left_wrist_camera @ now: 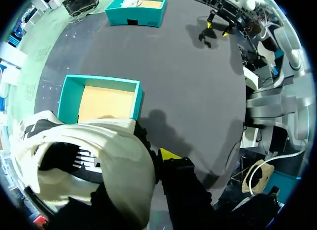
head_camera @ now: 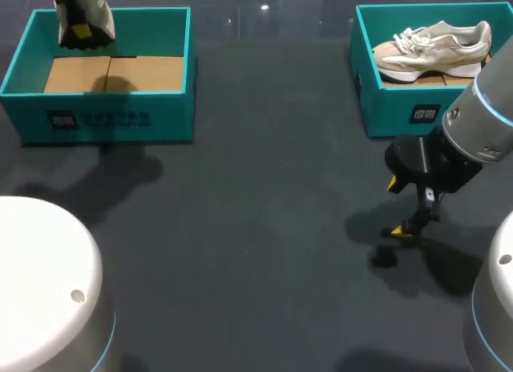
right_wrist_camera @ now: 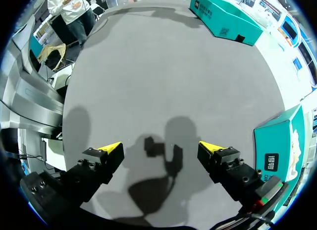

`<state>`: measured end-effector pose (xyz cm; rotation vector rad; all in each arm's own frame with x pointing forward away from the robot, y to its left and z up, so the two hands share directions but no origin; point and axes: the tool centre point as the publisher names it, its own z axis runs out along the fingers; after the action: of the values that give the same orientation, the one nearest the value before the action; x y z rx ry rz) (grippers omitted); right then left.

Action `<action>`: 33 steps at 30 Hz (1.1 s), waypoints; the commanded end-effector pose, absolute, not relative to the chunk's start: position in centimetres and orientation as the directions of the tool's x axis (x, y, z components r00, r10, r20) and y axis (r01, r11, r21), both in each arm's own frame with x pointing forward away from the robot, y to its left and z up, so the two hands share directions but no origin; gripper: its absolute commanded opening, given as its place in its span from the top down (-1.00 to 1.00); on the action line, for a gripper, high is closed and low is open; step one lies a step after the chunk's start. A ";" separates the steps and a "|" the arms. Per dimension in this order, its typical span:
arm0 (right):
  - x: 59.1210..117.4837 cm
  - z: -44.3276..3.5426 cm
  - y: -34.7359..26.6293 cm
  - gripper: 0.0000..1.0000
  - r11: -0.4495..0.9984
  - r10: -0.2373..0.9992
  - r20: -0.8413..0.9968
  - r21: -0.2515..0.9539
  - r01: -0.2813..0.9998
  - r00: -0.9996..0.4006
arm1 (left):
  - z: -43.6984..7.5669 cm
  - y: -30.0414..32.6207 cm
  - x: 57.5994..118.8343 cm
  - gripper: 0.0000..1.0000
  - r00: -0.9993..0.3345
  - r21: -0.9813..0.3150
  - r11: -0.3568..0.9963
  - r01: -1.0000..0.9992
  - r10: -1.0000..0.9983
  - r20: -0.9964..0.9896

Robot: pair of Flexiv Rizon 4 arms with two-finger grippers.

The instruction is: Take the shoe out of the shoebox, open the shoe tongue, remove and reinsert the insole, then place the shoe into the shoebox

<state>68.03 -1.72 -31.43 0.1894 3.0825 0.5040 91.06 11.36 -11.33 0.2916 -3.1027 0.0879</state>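
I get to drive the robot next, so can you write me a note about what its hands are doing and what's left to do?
Left hand: shut on the cream shoe, holding it in the air above the left shoebox. That box holds only its cardboard liner.
Right hand: open and empty, hovering over the table in front of the right shoebox. A second shoe lies in that box.
Done: the cream shoe is out of its box.
Left: open the tongue, take out and refit the insole, then put the shoe back in the box.
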 end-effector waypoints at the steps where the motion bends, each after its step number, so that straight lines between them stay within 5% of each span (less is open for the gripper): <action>1: 67.9 -31.5 -1.7 -1.00 0.941 0.123 0.005 0.316 0.118 -0.992 | -12.0 14.7 93.8 1.00 -0.990 -0.066 0.989 -0.133 -0.129 0.064; 12: 67.9 -31.5 -1.7 -1.00 0.941 0.123 0.005 0.316 0.118 -0.992 | -13.1 24.1 100.0 1.00 -0.990 0.005 0.990 -0.141 -0.141 0.026; 33: 67.9 -31.5 -1.7 -1.00 0.941 0.123 0.005 0.316 0.118 -0.992 | -15.5 26.7 103.4 1.00 -0.996 -0.094 0.995 -0.013 -0.005 0.092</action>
<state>68.03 -1.72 -31.43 0.1894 3.0825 0.5040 101.75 25.68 -15.38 0.0555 -3.0940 0.1071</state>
